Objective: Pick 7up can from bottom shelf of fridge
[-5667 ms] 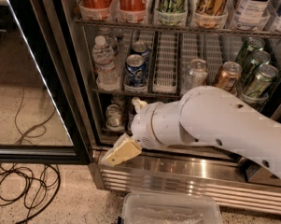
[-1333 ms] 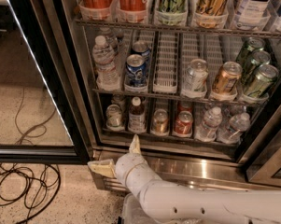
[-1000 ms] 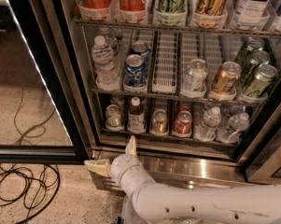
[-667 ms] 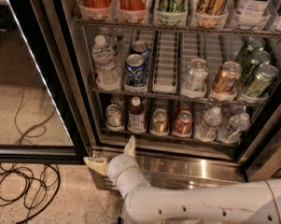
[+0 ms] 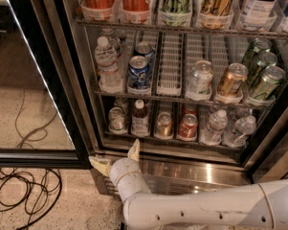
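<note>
The approach is judged to be in hand. The hand (image 5: pixel 114 153) is held open and empty, low before the base of the fridge (image 5: pixel 205 170). The 7up can (image 5: pixel 117 119) is seen leftmost on the bottom shelf (image 5: pixel 174 140), at twelve o'clock from the hand. A lift and an inward reach are called for. Compared with the earliest frame, the arm has been lowered and the shelf uncovered.

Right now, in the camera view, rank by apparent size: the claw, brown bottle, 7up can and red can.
1. Claw, open, low before the fridge; nearest the camera.
2. Brown bottle.
3. 7up can and red can look alike.
</note>
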